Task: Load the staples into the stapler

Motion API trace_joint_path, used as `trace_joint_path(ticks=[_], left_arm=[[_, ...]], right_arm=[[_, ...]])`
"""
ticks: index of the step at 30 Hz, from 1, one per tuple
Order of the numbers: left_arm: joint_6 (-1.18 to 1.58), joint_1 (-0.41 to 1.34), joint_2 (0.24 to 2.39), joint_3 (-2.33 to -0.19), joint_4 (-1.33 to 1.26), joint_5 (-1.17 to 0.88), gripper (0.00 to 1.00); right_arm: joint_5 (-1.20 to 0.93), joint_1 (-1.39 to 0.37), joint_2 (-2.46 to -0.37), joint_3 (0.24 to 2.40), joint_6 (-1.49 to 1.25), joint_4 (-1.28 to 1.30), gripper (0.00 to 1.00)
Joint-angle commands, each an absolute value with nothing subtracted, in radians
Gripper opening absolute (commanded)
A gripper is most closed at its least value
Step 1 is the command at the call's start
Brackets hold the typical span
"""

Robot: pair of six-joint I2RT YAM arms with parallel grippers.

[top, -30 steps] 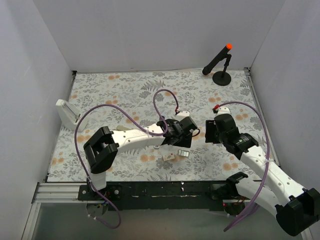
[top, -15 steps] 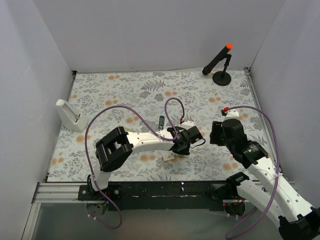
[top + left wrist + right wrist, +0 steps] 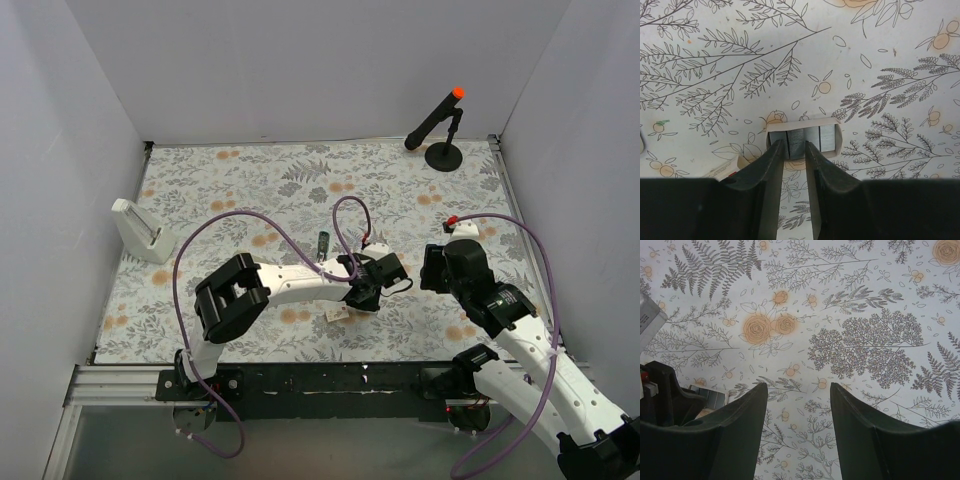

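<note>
**A:** How far along? Start from the near edge of the counter (image 3: pixel 250 180).

**B:** Early, by the look of it. Close to that near edge, about midway along: the small beige box (image 3: pixel 337 313). Just right of it, the staples (image 3: pixel 826 137), lying in rows in their little tray (image 3: pixel 802 123), flat on the counter.

**A:** And the left tool (image 3: pixel 795 146)?

**B:** Low over the tray, narrowed around one middle row. Looks to be closing on that row from both sides, with the fingers (image 3: pixel 771 162) not yet gripping it as far as the wrist view tells. Not lifted; sits level with the neighbouring rows.

**A:** Right tool (image 3: pixel 797 390)?

**B:** Just right of the tray, hanging over bare patterned counter. Spread apart, holding nothing.

**A:** Further back?

**B:** A small dark object (image 3: pixel 323 241) near the middle, too small to name. Then, at the left edge and well apart from the tray, a white stapler (image 3: pixel 138 230), or what seems to be one, propped at a tilt. Cannot tell whether open for loading. In the far right corner, a black stand (image 3: pixel 440 125) with an orange tip, probably no part of the job.

**A:** So, done and left?

**B:** Done: tray out of the box, one row reached but not yet gripped. Left, judging from this: grip and lift the row, carry it across to the stapler, open the magazine if shut, slide the row in, close up. Most of the work ahead.
</note>
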State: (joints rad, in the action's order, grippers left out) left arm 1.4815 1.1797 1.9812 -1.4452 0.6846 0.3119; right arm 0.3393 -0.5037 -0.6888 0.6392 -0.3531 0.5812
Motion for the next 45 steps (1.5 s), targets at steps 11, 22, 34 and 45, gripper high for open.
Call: trace_joint_path(ticks=[11, 22, 34, 45], left_arm=[[1.483, 1.192, 2.016, -1.493, 0.732, 0.325, 0.27], [1.479, 1.192, 2.04, -1.525, 0.808, 0.414, 0.24], [1.477, 1.192, 2.028, -1.548, 0.824, 0.42, 0.04], [1.48, 1.19, 1.942, -1.578, 0.831, 0.426, 0.0]], right_arm=[[0.36, -0.497, -0.686, 0.624, -0.364, 0.558, 0.6], [0.364, -0.497, -0.686, 0.624, -0.362, 0.557, 0.6], [0.37, -0.497, -0.681, 0.624, -0.356, 0.549, 0.6], [0.373, -0.497, -0.683, 0.629, -0.338, 0.537, 0.6]])
